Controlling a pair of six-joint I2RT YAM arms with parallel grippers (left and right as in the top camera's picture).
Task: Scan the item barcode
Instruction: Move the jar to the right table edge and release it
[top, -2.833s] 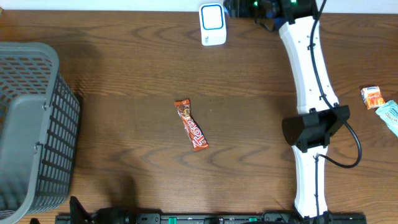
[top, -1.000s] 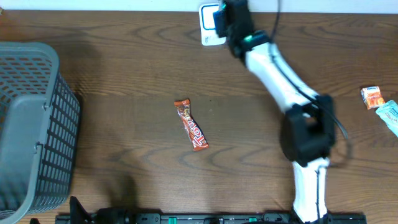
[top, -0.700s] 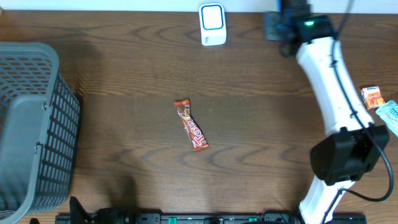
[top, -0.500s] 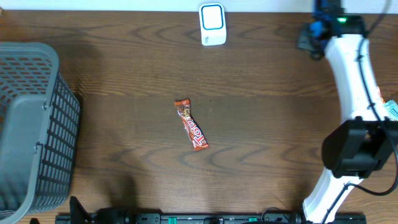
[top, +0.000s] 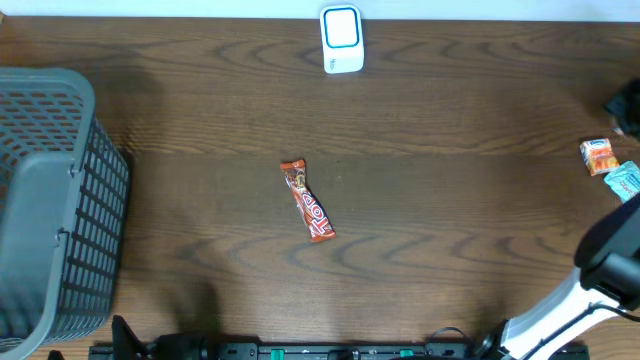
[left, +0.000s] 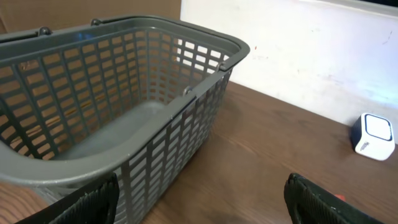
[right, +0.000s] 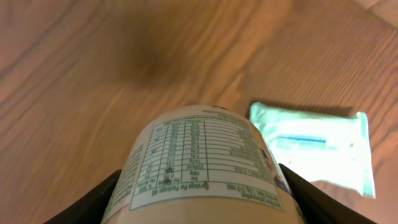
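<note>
Container (right: 205, 155), cylindrical, pale, with a printed table of small text on its label, is held in the right end effector (right: 204, 205). The two dark fingers (right: 107, 196) press against its left and right flanks, so the end effector is grasping the container. The printed label faces the wrist camera. No barcode can be made out on the visible face.

Below the container lies the wooden table (right: 74, 74). A white and teal wipes pack (right: 311, 146) lies flat on it just beside the container as seen from the wrist.

From overhead, the right arm sits at the far right edge of the table (top: 450, 200), largely cut off by the frame. The wipes pack (top: 625, 180) and a small carton (top: 598, 157) lie at that edge, close together.

Scanner (top: 341, 40), white with a blue face, stands at the far edge of the table near its middle, well apart from the right arm.

A candy bar (top: 307, 200) in a red-brown wrapper lies near the table centre, on a slant.

A grey basket (top: 50, 200) stands at the left edge.

Left end effector (left: 205, 202) is released, fingers spread wide with nothing between them, near the basket (left: 124, 93).
</note>
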